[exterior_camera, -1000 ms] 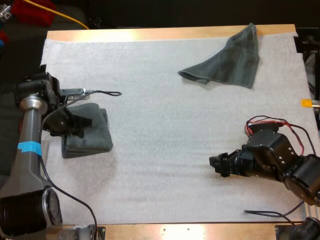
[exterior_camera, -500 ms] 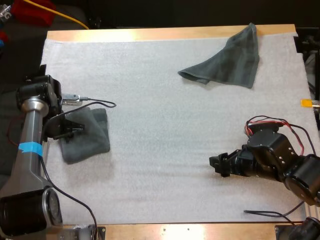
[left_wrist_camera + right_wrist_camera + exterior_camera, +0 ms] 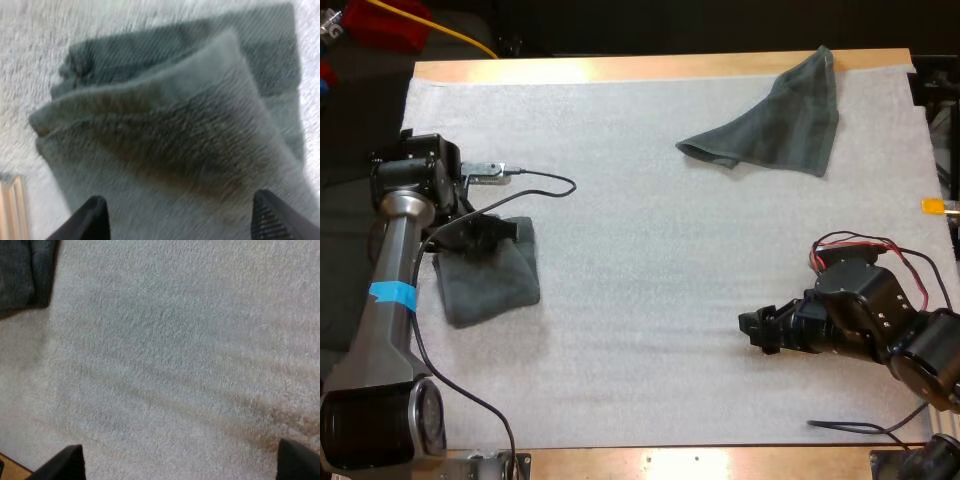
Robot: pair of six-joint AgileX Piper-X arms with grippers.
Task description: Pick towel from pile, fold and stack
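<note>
The left hand [image 3: 506,230] sits at the left of the frame in the high view, over the upper edge of a folded dark grey-green towel [image 3: 486,280]. In the left wrist view the left hand [image 3: 182,220] has its two black fingers [image 3: 95,220] spread wide with nothing gripped between them. The folded dark grey-green towel [image 3: 165,130] lies just beyond the fingertips, and I cannot tell whether they touch the cloth. That view shows the towel in layers, a thick rounded fold lying over a flatter layer that sticks out past it on the far side. The towel rests on the white mat [image 3: 650,250], near its left edge at mid-height of the frame.

The right hand [image 3: 756,331] is at the lower right of the high view, pointing left and high over bare mat. In the right wrist view the right hand [image 3: 182,462] is wide open and holds nothing, with plain mat between its fingers [image 3: 70,462]. A corner of dark towel [image 3: 22,272] lies well beyond them, and I cannot tell which towel it is.

A crumpled dark grey-green towel [image 3: 775,120] lies in the upper right of the high view, well apart from both hands. Its top corner reaches the wooden worktop [image 3: 620,68] at the mat's far edge.
</note>
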